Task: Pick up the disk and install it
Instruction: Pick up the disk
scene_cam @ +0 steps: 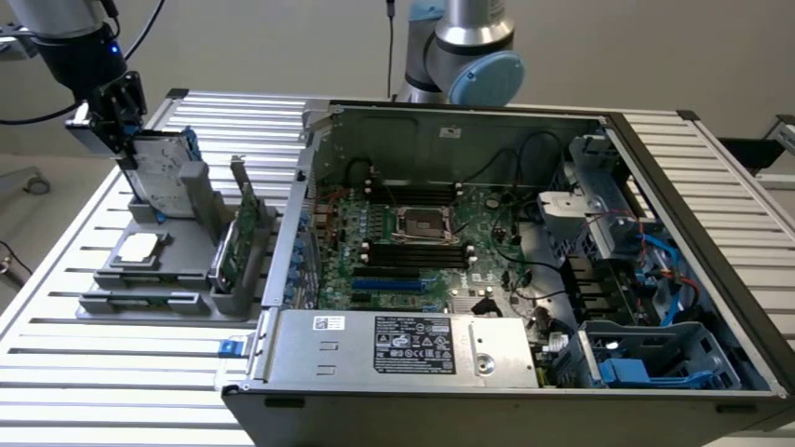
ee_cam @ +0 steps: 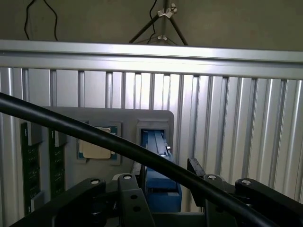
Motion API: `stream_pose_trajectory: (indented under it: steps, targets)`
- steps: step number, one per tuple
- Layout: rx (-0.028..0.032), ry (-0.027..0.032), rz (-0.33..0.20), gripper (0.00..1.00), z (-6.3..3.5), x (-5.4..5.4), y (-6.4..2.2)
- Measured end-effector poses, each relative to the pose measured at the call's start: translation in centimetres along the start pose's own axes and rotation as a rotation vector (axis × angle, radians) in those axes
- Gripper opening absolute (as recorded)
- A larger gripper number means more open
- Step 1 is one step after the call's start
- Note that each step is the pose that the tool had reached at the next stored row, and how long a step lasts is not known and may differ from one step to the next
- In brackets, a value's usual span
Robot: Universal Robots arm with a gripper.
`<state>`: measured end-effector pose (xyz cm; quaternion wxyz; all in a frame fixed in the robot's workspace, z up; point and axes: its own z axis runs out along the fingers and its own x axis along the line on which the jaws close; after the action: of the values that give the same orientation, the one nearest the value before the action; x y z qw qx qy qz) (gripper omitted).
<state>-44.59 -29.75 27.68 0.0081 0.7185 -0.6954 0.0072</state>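
While the exterior view shows the gripper [scene_cam: 121,130] over the disk [scene_cam: 162,177], the wrist view shows its fingers [ee_cam: 130,203] apart.

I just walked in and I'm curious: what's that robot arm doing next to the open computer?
The robot arm's gripper is at the disk, which stands upright in a grey holder beside the open computer case. Its jaws are open on either side of the disk's blue frame, so nothing is gripped. The disk is not yet in the computer.
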Motion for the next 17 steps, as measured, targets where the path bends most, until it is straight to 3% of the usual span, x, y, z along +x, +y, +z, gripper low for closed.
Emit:
stream_pose_trajectory:
  steps: [10, 12, 17]
  targets:
    - [-0.0002, 0.0001, 0.000, 0.48, -0.01, 0.02, -0.09]
    - [-0.0001, 0.0000, 0.000, 0.35, 0.00, 0.02, -0.10]
    - [-0.0001, 0.0000, 0.000, 0.33, 0.00, 0.15, -0.10]
